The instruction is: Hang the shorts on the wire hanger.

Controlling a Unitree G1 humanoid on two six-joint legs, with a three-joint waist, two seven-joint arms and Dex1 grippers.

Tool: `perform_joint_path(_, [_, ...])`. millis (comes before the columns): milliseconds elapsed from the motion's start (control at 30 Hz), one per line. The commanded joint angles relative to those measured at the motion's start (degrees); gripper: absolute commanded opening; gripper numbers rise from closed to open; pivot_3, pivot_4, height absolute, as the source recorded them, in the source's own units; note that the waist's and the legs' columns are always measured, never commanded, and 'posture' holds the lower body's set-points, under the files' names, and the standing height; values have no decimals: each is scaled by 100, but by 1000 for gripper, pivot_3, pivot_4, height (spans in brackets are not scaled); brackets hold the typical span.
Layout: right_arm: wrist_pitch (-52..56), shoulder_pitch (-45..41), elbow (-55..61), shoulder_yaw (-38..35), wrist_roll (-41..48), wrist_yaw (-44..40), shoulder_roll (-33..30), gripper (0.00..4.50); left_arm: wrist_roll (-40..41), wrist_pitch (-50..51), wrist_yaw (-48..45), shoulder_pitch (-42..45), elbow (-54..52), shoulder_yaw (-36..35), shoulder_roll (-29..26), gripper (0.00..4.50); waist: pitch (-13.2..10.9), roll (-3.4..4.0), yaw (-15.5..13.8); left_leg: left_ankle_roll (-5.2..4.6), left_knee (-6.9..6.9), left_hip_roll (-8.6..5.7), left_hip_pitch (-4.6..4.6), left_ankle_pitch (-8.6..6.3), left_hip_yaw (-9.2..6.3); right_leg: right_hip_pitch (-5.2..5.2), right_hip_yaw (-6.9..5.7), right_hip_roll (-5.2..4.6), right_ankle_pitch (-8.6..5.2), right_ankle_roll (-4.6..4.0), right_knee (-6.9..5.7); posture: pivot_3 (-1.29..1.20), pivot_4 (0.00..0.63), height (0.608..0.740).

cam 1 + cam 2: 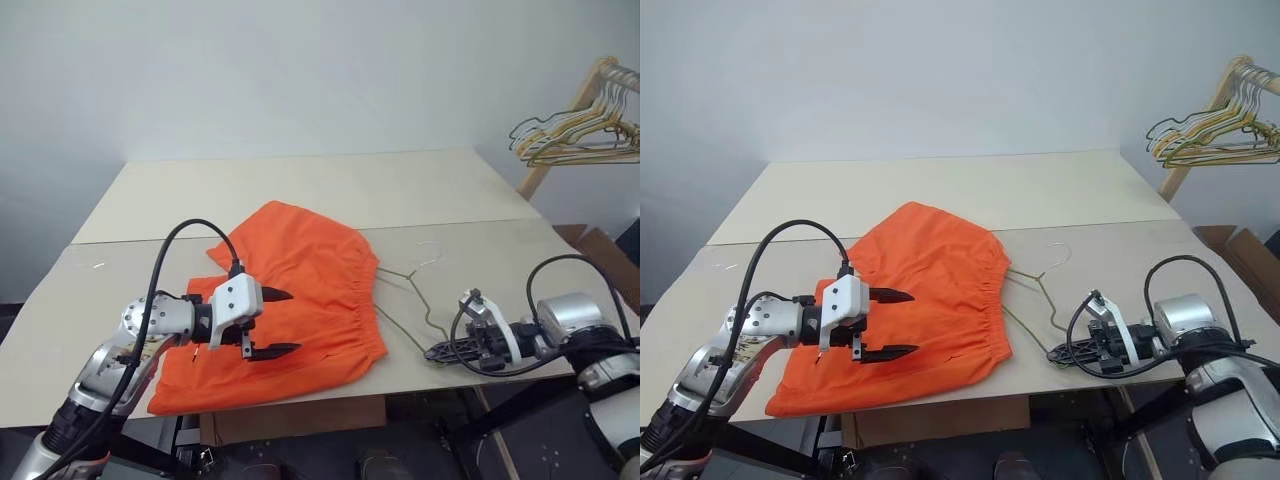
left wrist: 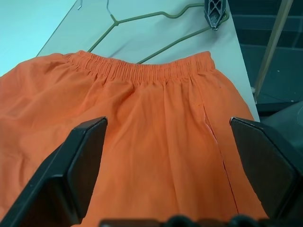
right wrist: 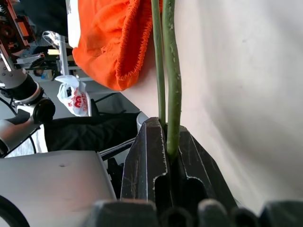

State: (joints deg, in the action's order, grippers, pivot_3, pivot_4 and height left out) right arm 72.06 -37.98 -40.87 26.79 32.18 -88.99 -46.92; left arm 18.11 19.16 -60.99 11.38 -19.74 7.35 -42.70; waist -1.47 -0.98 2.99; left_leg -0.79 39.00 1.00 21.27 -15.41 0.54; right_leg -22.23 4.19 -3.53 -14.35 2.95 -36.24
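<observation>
While flat on table [image 1: 120, 270]: shorts [image 1: 300, 290], waistband toward hanger [image 1: 405, 285].
Hanger: far end in or under shorts' waistband, near front edge.
Left gripper [image 1: 272, 322]: jaws wide, over shorts, holding nothing.
Right gripper [image 1: 437, 352]: jaws clamped on hanger's corner.

Shorts [image 1: 290, 300] left of wire hanger [image 1: 405, 295], prob. touching.
</observation>
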Motion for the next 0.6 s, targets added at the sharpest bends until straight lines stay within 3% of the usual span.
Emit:
perform_joint_path(33, [-199, -389, -429, -403, -144, -32, 182, 0, -36, -119, 28, 122, -129, -39, -9, 4486, 1, 1, 6, 0, 0, 0, 0, 0, 0, -1, 0, 1, 0, 0, -1, -36, 0, 740])
perform_joint_path(333, [-423, -717, -1261, -1457, -411, 621, 356, 0, -73, -166, 54, 178, -68, 19, 61, 4486, 1, 1, -41, 1, 0, -2, 4, 0, -1, -1, -1, -2, 1, -1, 2, -53, 0, 740])
perform_joint_path(600, [-1370, -70, 657, -1953, -720, 1350, 87, 0, -170, -262, 153, 447, 170, 66, 218, 4486, 1, 6, -14, 0, 0, -1, 4, 0, -1, -2, 0, -1, 0, 0, 0, -81, 0, 740])
